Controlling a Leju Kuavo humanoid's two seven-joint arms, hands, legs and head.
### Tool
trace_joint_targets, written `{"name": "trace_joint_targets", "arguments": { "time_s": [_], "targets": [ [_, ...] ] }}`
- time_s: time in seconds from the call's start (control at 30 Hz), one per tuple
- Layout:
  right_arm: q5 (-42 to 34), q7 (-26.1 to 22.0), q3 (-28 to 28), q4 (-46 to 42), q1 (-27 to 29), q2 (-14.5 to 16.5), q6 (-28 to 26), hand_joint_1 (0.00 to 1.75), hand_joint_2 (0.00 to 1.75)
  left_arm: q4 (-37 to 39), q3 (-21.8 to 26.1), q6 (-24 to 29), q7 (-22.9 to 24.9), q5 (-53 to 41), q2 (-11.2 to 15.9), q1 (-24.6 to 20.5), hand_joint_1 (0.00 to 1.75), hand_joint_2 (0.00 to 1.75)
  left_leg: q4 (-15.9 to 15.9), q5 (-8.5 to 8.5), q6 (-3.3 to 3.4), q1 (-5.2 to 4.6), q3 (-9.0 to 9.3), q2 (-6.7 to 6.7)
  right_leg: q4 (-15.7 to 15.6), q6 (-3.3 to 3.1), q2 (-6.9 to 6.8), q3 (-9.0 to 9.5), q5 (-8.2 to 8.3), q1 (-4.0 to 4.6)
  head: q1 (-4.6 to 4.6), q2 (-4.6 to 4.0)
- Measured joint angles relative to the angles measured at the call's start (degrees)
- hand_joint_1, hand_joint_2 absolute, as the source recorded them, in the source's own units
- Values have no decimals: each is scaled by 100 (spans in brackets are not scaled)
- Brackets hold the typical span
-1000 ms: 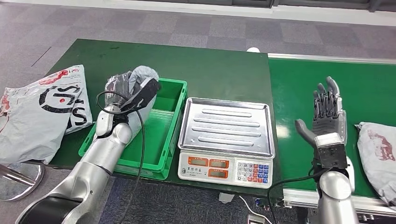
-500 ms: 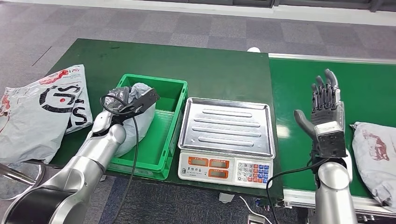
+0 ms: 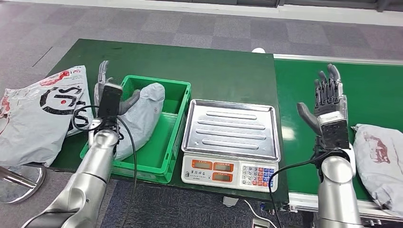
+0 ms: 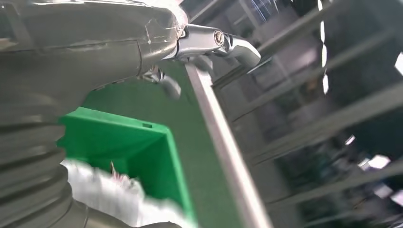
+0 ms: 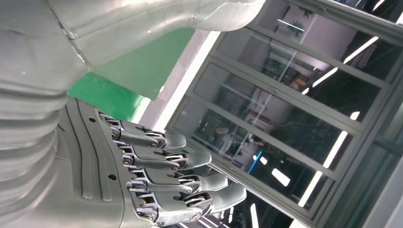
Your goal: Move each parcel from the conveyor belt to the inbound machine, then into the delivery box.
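Grey soft plastic mailer parcel (image 3: 142,111) lies in the green plastic delivery crate (image 3: 178,90), propped up w/ one end raised near the back, so it's in the box but not fully settled flat. Left hand (image 3: 108,92) sits just beside the crate's left rim, fingers spread & pointing up, holding nothing; its thumb looks close to or touching the parcel, can't tell which. Judging by that pose, this parcel's drop is done.

Silver-trayed electronic weighing scale w/ red display and keypad (image 3: 230,130), i.e. the inbound machine, stands just right of the crate on the dark green table (image 3: 209,66), tray bare. Placement makes sense: belt → scale → crate runs right to left, short hops.

Right hand (image 3: 328,107) hovers over the bright green conveyor belt (image 3: 370,90), fingers extended and apart, thumb out to the side, gripping nothing: pre-grasp posture. Second grey plastic parcel w/ red print (image 3: 380,156) lies on the belt just to its right, apart from the hand. Likely next pick.

Large white-and-grey printed poly bag (image 3: 40,111) rests at the table's left end, right beside the crate, partly overhanging the edge.
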Motion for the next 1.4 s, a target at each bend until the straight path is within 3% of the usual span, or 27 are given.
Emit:
{"name": "trace_joint_targets", "arguments": {
  "time_s": [0.17, 0.4, 0.63, 0.77, 0.9, 1.13, 1.3, 1.4],
  "targets": [
    [-126, -61, 0, 135, 16, -75, -74, 0, 175, -665, -1, 211, -487, 325, -30, 362, 0, 175, 0, 2, -1, 2, 0, -1, 0, 0, -4, -1, 0, 2, 0, -1],
    [-158, -68, 0, 188, 55, -113, -91, 0, 175, -1142, -97, 492, -568, 267, -79, 565, 0, 175, 1, 3, -2, 1, 1, 0, 0, 0, -1, -1, 0, 1, 0, -1],
    [-231, -35, 0, 263, 61, -192, -88, 0, 175, -1612, -265, -746, -779, 1382, -132, 770, 0, 175, 1, 2, -2, 1, 1, 0, 0, 0, -1, -1, 0, 1, 0, -1],
    [-276, 0, -19, 457, -11, -295, -67, 0, 175, -1499, -527, -2492, -784, 1881, -127, 757, 0, 175, 1, 2, -1, 1, 1, -3, 0, 0, -9, 0, 0, 0, 0, -1],
    [-385, 44, -161, 851, -115, -480, -47, 0, 175, -884, -955, -3334, -1001, 1829, -153, 729, 0, 175, 4, 2, 0, -2, 1, -3, 0, 2, -7, 4, 1, -2, 0, -1],
    [-324, 101, -330, 1343, -126, -674, -121, 0, 175, -526, -1220, -3569, -1076, 2123, -181, 949, 0, 175, 2, -1, 1, -1, 4, -2, -1, 0, -4, 1, -1, 0, 0, -1],
    [143, 327, -648, 1750, 23, -805, -797, 0, 175, -609, -1265, -3954, -1081, 2376, -205, 1294, 0, 175, 1, -3, 4, -1, 0, -7, -1, 1, -14, 0, -8, -1, 0, -1],
    [423, 552, -946, 2007, 93, -961, -1168, 0, 175, -573, -1374, -3852, -1083, 2221, -230, 1301, 0, 175, 4, -8, 11, -5, 0, -11, -4, 3, -20, 3, -9, -5, 1, -1]
  ]
}}
